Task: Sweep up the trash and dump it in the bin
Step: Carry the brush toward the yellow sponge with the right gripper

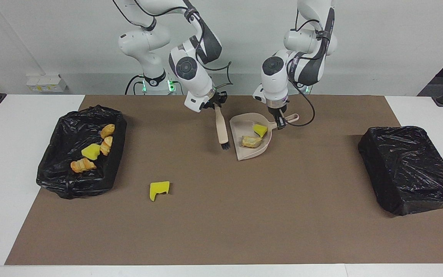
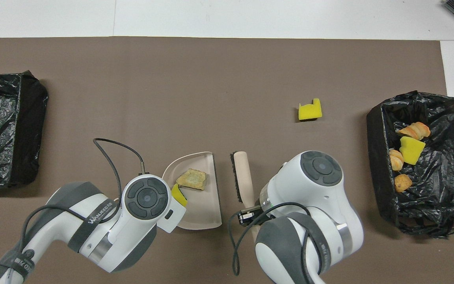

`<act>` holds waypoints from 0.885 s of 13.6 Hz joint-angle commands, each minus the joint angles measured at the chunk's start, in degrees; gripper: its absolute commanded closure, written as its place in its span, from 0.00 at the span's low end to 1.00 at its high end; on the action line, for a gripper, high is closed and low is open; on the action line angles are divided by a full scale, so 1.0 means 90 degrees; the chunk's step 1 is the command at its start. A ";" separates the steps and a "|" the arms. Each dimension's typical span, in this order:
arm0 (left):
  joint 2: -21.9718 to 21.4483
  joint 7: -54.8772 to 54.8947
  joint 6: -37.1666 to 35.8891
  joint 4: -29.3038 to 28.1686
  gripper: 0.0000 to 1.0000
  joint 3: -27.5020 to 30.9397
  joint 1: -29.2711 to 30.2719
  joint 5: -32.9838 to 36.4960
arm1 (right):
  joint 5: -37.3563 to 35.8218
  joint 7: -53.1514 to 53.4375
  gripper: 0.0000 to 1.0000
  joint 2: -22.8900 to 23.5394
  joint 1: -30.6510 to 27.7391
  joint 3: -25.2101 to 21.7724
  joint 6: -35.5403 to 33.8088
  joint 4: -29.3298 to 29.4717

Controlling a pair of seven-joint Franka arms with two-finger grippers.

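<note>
My dustpan holds a beige lump and a yellow sponge. My right hand holds the brush just beside it. Another yellow chunk sits well apart, near the bin.

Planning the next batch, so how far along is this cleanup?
Done: four scraps lie in the open bin. In hand: the left hand holds the dustpan, which carries a beige lump and a sponge; the right hand holds the brush. Left: the yellow sponge chunk on the mat, then dumping.

A yellow sponge chunk and a beige bread-like lump lay in the dustpan, another yellow chunk sat alone at its 8 o'clock, and four scraps rested in the black-lined bin.
</note>
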 commanded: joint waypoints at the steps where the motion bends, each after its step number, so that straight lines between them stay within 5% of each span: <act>1: -0.0005 -0.0009 0.0207 -0.0053 1.00 0.0014 0.0198 -0.0166 | -0.0806 -0.0223 1.00 0.0175 -0.0631 0.0036 -0.0697 0.0531; 8: 0.0757 -0.0184 -0.0242 0.1177 1.00 0.0073 0.0578 -0.0451 | -0.3675 -0.0213 1.00 0.0860 -0.1893 0.0065 -0.0331 0.1333; 12: 0.1253 -0.0223 -0.0505 0.1821 1.00 0.0083 0.0667 -0.0470 | -0.4810 -0.0223 1.00 0.2030 -0.2176 0.0065 -0.0056 0.2298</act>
